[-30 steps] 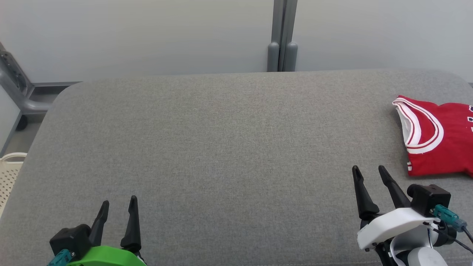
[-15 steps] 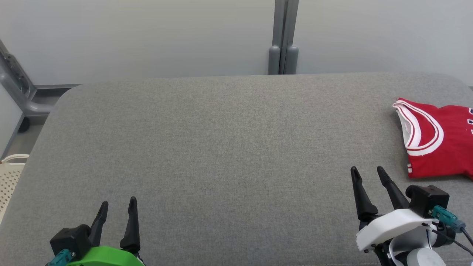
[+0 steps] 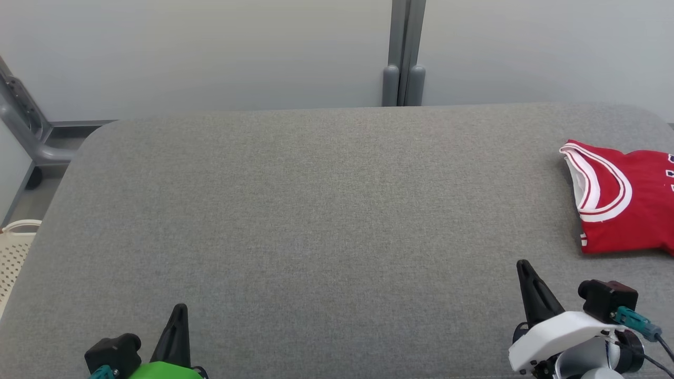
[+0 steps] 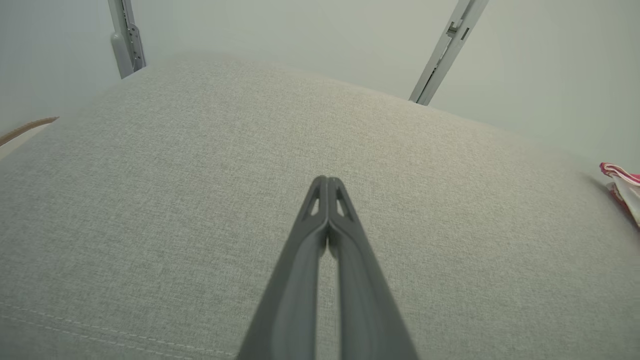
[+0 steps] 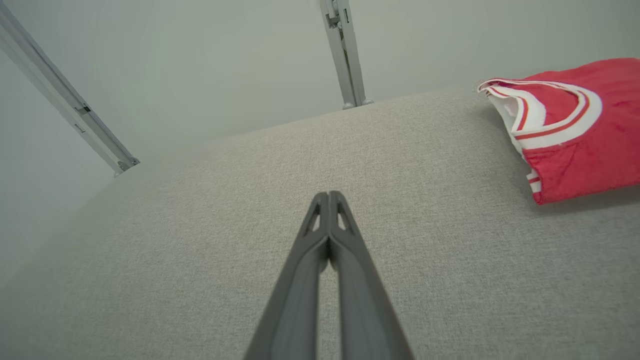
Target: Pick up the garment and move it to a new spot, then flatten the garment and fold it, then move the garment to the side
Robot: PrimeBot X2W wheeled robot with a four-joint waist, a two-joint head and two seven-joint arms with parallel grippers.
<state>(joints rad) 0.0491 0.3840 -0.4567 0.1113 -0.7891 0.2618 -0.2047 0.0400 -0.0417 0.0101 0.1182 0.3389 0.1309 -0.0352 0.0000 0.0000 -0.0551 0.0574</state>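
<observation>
Garment folded, flat on grey counter, right edge of frame. Left claw lower left, right claw lower right: both pressed together, empty, clear of garment. Judged: move-aside step looks done; next calls only for parking arms.
</observation>
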